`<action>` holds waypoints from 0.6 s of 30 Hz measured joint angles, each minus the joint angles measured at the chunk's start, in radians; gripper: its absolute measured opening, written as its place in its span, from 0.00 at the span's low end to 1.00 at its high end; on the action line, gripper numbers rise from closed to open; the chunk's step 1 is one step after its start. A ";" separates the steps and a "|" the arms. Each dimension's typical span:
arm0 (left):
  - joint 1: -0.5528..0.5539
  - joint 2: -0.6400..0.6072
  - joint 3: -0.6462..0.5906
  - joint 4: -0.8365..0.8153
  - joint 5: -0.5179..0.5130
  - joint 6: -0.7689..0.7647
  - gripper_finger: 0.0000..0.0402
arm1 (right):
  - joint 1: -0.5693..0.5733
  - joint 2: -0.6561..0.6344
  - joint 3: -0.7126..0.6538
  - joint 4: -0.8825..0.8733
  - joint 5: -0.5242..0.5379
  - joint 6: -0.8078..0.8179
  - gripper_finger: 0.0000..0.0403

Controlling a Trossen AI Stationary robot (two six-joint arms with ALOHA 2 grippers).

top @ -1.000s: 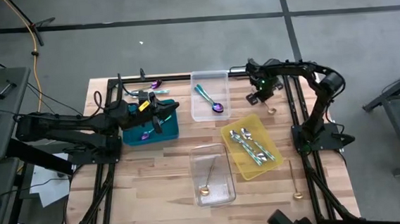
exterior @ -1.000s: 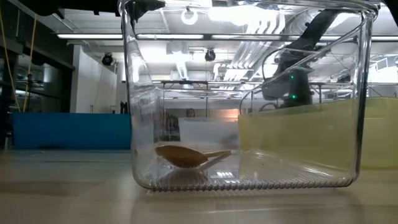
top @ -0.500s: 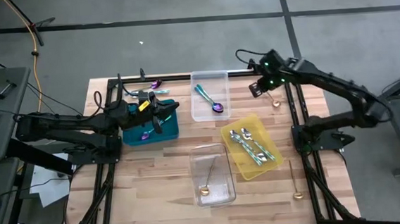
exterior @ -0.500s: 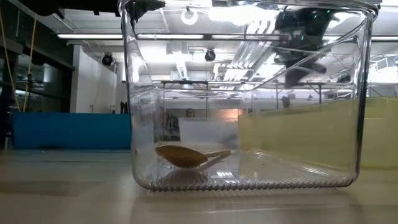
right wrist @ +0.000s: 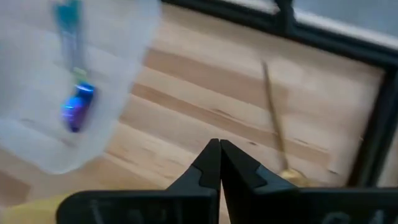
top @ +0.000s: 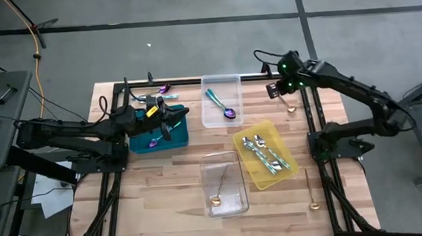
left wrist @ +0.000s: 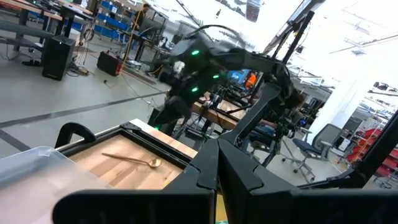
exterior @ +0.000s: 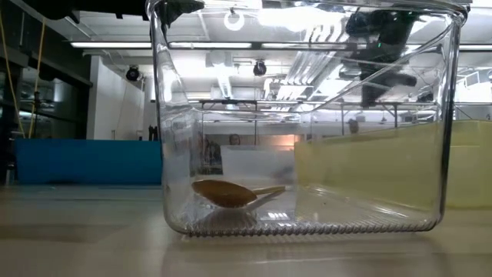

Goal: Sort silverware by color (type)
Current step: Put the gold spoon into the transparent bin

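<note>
The silverware lay partly sorted by colour across the table. In the high view a gold spoon [top: 218, 190] rested in the near clear tray [top: 224, 185], its long axis running near to far with the bowl at the near end. Silver pieces [top: 264, 154] lay in the yellow tray [top: 266, 155], slanted from far-left to near-right. A teal-handled spoon [top: 221, 104] sat in the far clear tray [top: 221, 100], handle toward the far left, purple bowl toward the near right. Another gold spoon [top: 311, 191] lay on the bare wood near the right edge, bowl nearest, and a third [top: 291, 106] lay by the far right corner.

The right gripper [top: 274, 90] hovered above the far right of the table, its fingers pinched together and empty; the right wrist view showed the closed fingertips above the wood, with that far gold spoon [right wrist: 280, 130] just beyond them. The left gripper [top: 168, 123] rested over the teal tray [top: 158, 134], jaws likewise pressed shut on nothing.

Only the low view showed the gold spoon [exterior: 231, 193] side-on through the clear wall; the left wrist view showed the far gold spoon [left wrist: 132, 160] lying flat across the boards
</note>
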 joint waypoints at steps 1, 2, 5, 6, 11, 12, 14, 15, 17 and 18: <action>0.000 0.000 0.000 0.000 0.000 0.000 0.00 | -0.017 0.031 0.000 -0.009 0.000 -0.012 0.01; 0.000 0.000 0.000 0.000 0.000 -0.001 0.00 | -0.034 0.064 0.000 -0.017 0.000 -0.026 0.02; 0.000 0.000 0.000 0.000 0.000 0.000 0.00 | -0.086 0.171 0.000 -0.022 0.000 -0.072 0.08; 0.000 0.000 0.000 0.000 0.000 0.000 0.00 | -0.102 0.208 0.000 -0.027 0.000 -0.084 0.12; 0.000 0.000 0.000 0.000 0.000 0.000 0.00 | -0.167 0.368 0.000 -0.046 0.000 -0.176 0.31; 0.000 0.000 0.000 0.000 0.000 0.000 0.00 | -0.175 0.389 0.000 -0.047 0.001 -0.195 0.34; 0.000 0.000 0.000 0.000 0.000 0.000 0.00 | -0.187 0.415 0.000 -0.046 -0.005 -0.226 0.40; 0.000 0.000 0.000 0.000 0.000 0.000 0.00 | -0.191 0.423 0.000 -0.046 -0.008 -0.238 0.42; 0.000 0.000 0.000 0.000 0.000 0.000 0.00 | -0.198 0.437 0.000 -0.047 -0.012 -0.265 0.46; 0.000 0.000 0.000 0.000 0.000 0.000 0.00 | -0.203 0.442 0.000 -0.049 -0.013 -0.276 0.47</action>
